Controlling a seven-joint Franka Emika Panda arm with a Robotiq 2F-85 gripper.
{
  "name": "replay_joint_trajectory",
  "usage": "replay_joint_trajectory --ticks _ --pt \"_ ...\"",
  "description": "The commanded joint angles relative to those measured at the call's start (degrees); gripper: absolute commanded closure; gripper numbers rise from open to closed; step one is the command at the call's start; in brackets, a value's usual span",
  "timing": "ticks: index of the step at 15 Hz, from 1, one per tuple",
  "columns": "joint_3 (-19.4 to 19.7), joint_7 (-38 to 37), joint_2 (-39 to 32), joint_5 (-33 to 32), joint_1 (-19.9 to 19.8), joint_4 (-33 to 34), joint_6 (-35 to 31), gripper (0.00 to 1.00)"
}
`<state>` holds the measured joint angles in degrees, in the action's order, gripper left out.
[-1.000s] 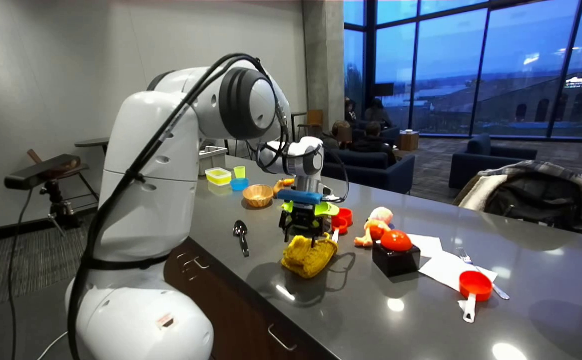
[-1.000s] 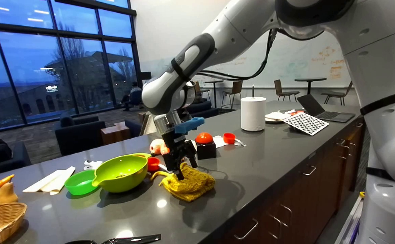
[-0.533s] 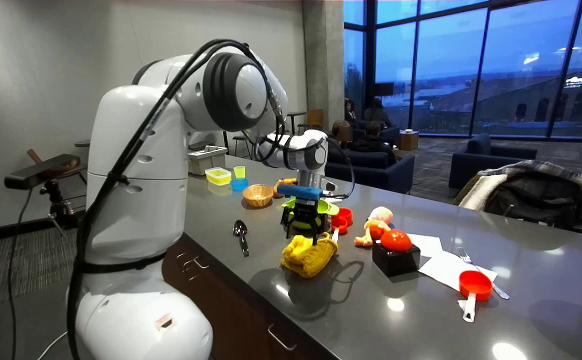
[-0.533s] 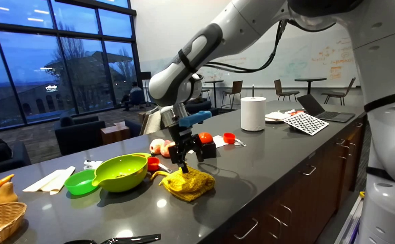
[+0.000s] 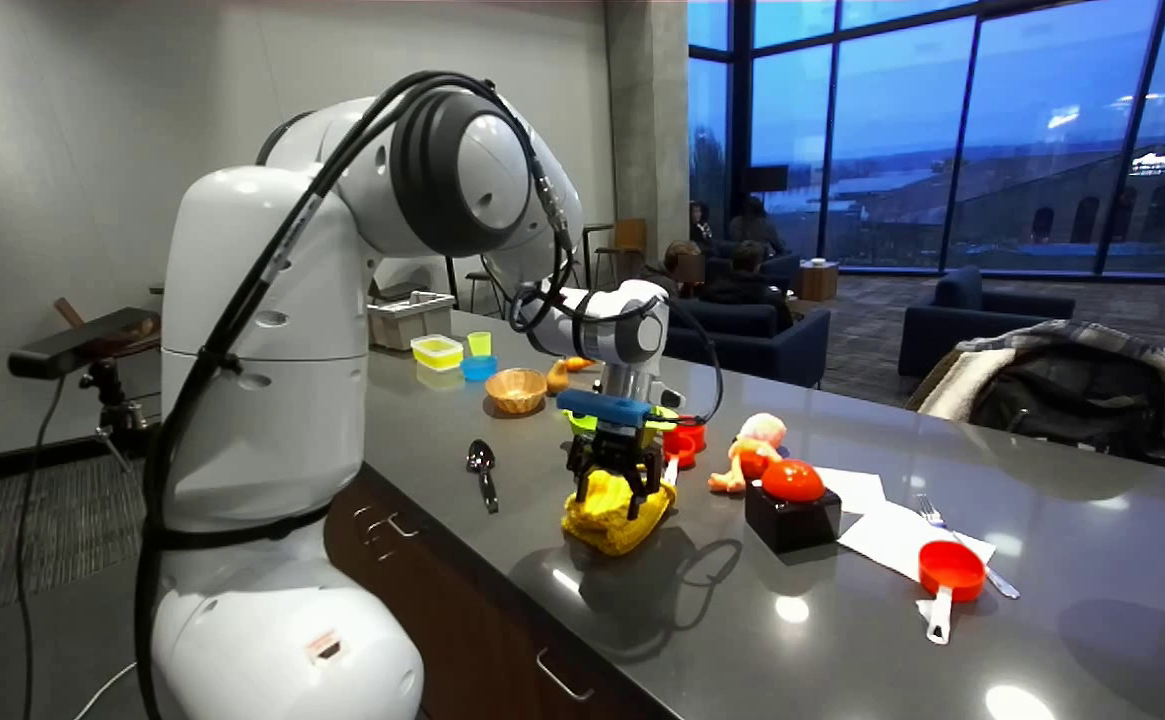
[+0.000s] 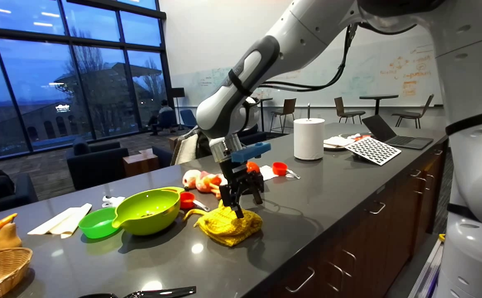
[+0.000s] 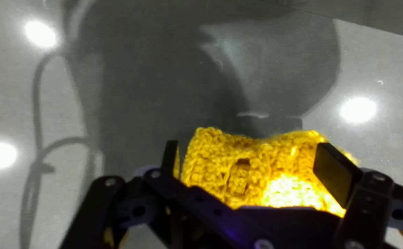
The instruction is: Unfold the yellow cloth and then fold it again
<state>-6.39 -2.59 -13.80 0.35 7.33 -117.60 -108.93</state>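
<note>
The yellow cloth lies bunched in a thick, layered heap on the grey counter in both exterior views, with a thin strand trailing from one corner of the cloth. My gripper points down at the heap, its jaws wide apart. In the wrist view the knitted cloth fills most of the space between the fingers of my gripper. One finger stands just beside the cloth's edge, the other overlaps its far side. Whether a fingertip touches the fabric I cannot tell. The cloth's underside is hidden.
Close to the cloth stand a lime-green bowl and a red measuring cup. A black box with a red button and a pink doll are on its other side. A black spoon lies near the counter's edge.
The gripper has shifted across the cloth, first rising a little and then dropping lower over it, its jaws staying apart. The cloth keeps its place and shape.
</note>
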Motion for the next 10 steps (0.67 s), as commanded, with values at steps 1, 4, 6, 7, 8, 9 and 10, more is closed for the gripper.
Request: replay_joint_trajectory --ticks 1,4,6,7,8,9,10 --pt "0.4 0.6 1.3 0.4 -0.6 -1.4 -1.1 0.00" --pt "0.3 0.6 1.9 1.4 -0.9 -1.7 -0.7 0.00" --pt "0.0 -0.1 2.6 1.1 -0.5 -2.0 -0.5 0.00" --pt "-0.2 -0.4 3.0 1.2 -0.3 -2.2 -0.3 0.00" --pt "-0.5 -0.7 3.3 1.1 0.0 -2.3 -0.2 0.00" --pt "-0.7 -1.0 3.5 1.0 0.4 -2.3 0.1 0.00" --pt "-1.1 -1.3 3.6 0.8 0.8 -2.1 0.6 0.00"
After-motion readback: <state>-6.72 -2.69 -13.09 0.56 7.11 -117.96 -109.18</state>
